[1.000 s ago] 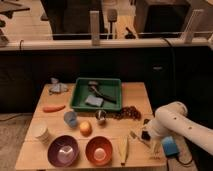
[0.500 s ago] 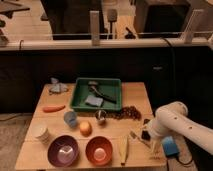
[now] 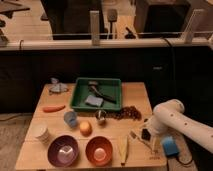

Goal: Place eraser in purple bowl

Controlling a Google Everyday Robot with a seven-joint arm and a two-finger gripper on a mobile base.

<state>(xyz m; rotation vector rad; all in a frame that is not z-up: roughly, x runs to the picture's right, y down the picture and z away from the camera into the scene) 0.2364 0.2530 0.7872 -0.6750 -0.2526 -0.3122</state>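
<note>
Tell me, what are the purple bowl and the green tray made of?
The purple bowl looks like plastic: its paler inside shines with a bright glare. The green tray also seems plastic, evenly coloured and duller. Neither is certain. The gripper sits low at the right side of the table.

No lettering to read, many things on the tabletop (image 3: 135,96). Pincer (image 3: 144,134) hangs at lower right of frame.
</note>
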